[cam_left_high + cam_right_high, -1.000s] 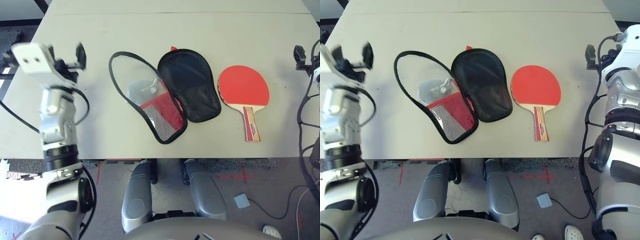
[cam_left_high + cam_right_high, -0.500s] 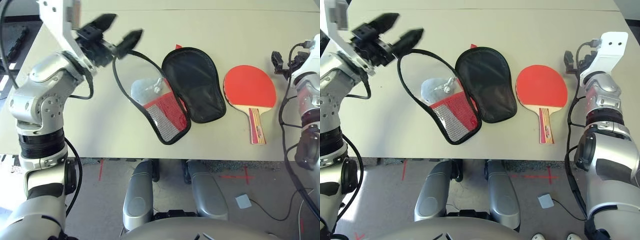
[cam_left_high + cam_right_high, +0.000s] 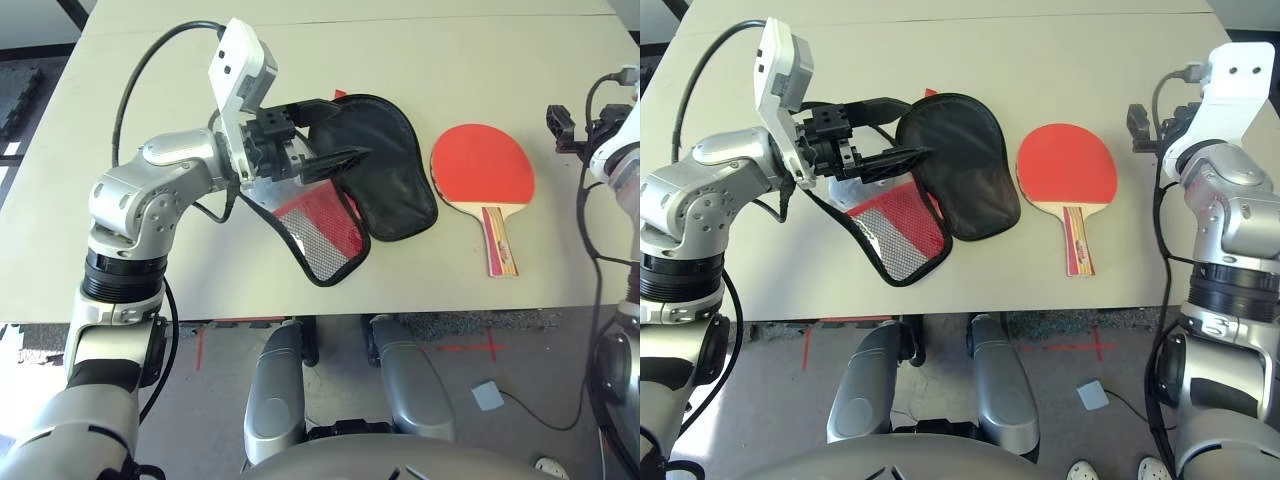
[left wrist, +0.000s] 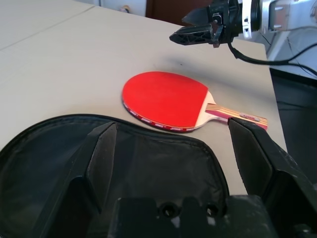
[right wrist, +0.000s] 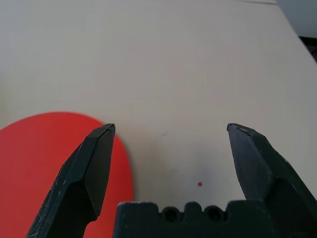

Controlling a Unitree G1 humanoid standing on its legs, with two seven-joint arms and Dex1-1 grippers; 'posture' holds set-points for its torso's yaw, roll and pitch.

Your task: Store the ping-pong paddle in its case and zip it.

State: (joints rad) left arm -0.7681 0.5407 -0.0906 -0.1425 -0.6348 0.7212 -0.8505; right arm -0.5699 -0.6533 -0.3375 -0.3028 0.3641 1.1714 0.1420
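Left jaws (image 3: 345, 132), wide and empty, hover over the open case (image 3: 385, 185) at centre; right jaws (image 5: 172, 126), wide, empty, at right. Paddle (image 3: 484, 168) lies right of centre, handle near the tabletop's (image 3: 560, 235) front edge, bare surface beyond.

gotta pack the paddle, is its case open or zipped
Open: the case lies spread on the table, its two halves side by side, mesh pocket showing.

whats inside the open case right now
In the half of the case with the mesh pocket, a pale grey pouch shows in part; the left pincer covers some of that half from above. The black half shows only its lining; whatever lies behind that can't be seen.
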